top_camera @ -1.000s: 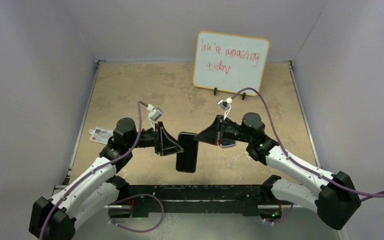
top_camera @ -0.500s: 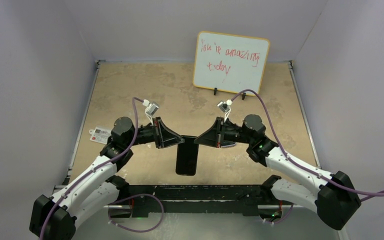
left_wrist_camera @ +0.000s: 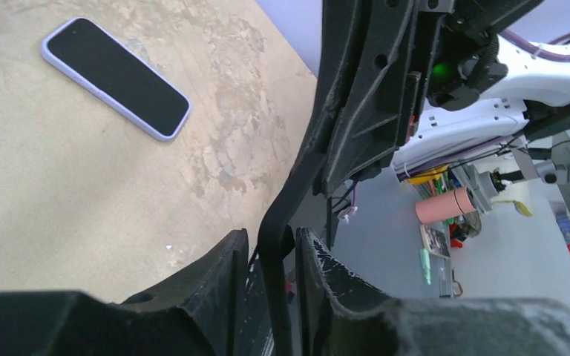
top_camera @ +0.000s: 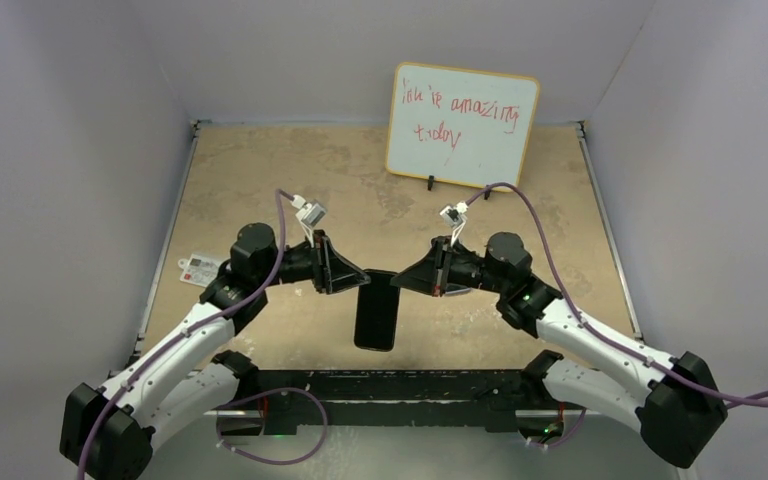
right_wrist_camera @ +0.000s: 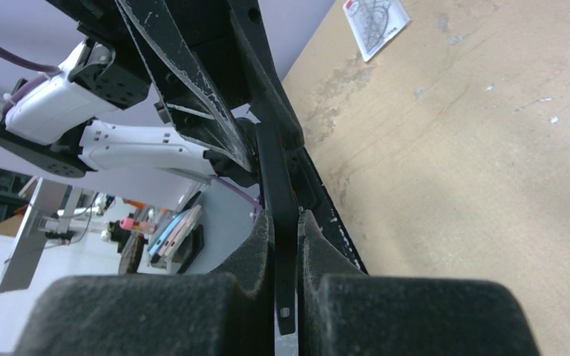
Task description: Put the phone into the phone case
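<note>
Right jaws clamped on phone case (top_camera: 376, 316) edge, left jaws open around its other edge; phone (left_wrist_camera: 115, 76) flat on table (left_wrist_camera: 44, 185), outside case.

Phone case (top_camera: 376, 310): matte black, no pattern.
Left gripper (left_wrist_camera: 274, 248) and right gripper (right_wrist_camera: 286, 226): black, with pale scuffs along the edges.
Arm links (top_camera: 175, 350): white, with black joints. Cable (top_camera: 280, 225): purple.
Phone (left_wrist_camera: 116, 77), upper left of the left wrist view: glossy black screen, lavender rim.
Table (top_camera: 260, 180): tan, mottled with paler patches.
Whiteboard (top_camera: 462, 125), upper centre of the top view: white, orange-yellow frame, red handwriting.
Card (top_camera: 200, 268), left of the top view: white with a red mark.
</note>
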### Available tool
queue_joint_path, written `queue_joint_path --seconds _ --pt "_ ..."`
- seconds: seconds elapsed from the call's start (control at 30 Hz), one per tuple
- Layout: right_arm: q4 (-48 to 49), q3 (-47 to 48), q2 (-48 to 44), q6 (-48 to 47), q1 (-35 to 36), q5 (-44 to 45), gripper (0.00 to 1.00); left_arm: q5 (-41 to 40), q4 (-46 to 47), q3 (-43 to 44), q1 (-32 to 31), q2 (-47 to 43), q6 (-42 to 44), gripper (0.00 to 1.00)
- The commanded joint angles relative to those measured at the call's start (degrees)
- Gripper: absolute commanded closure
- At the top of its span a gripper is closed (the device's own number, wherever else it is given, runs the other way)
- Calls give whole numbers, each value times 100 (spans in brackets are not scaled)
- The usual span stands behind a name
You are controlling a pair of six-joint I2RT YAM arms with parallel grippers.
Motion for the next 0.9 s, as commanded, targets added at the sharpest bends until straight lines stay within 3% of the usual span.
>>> queue_joint_path --seconds 0.0,0.23,0.37,0.5,0.63,0.73,0.77,0.87 --pt "21 132 -397 325 -16 452 100 -187 37 -37 41 -186 94 66" --pt "321 244 -387 652 -18 618 100 25 919 -716 41 -212 -492 56" --pt "371 349 -232 665 -22 728 100 195 1298 -910 41 -100 -724 55" --pt "504 419 -5 632 -23 775 100 213 1657 -1041 41 -41 -1013 67" --pt "766 357 187 720 -26 766 100 338 2033 -1170 41 33 -1218 71" --pt "778 338 245 708 -18 722 100 377 2137 -1184 45 48 -1258 99" --pt "754 342 256 690 -19 690 100 343 2171 -1184 46 42 -1283 100" --pt "526 323 245 559 -19 605 71 99 2292 -1193 41 -5 -1377 100"
